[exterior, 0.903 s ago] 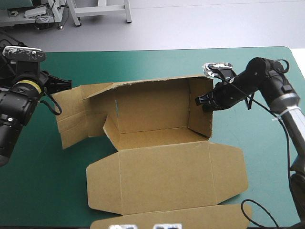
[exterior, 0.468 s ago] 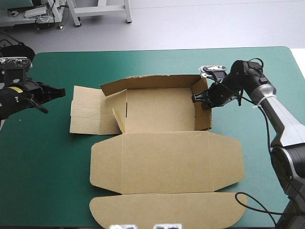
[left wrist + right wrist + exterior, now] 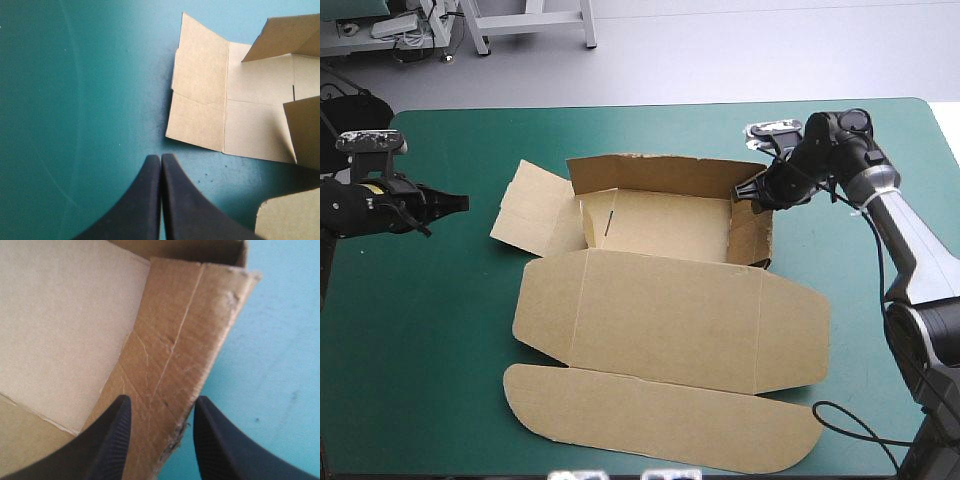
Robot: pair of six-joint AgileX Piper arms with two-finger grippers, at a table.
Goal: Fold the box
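The brown box [image 3: 660, 310] lies in the middle of the table with its back wall and right wall [image 3: 750, 232] raised and its lid flat toward the front edge. The left flap [image 3: 530, 207] slants outward. My right gripper [image 3: 748, 192] is at the top of the right wall, open, one finger on each side of the wall's edge [image 3: 165, 365]. My left gripper [image 3: 460, 203] is shut and empty, above the teal-green cover well left of the box. In the left wrist view, the left gripper [image 3: 161, 159] points at the left flap [image 3: 200, 110], with a gap between them.
Bare teal-green cover [image 3: 420, 350] lies left of the box and along the back edge [image 3: 620, 125]. The lid's rounded tuck flap [image 3: 660, 420] reaches close to the front edge. A black cable loop [image 3: 850, 425] lies at the front right.
The box has slid and turned, its lid now angled toward the front left. The left flap has come down. My left gripper moved down, left of the flap. The right gripper stayed at the right wall.
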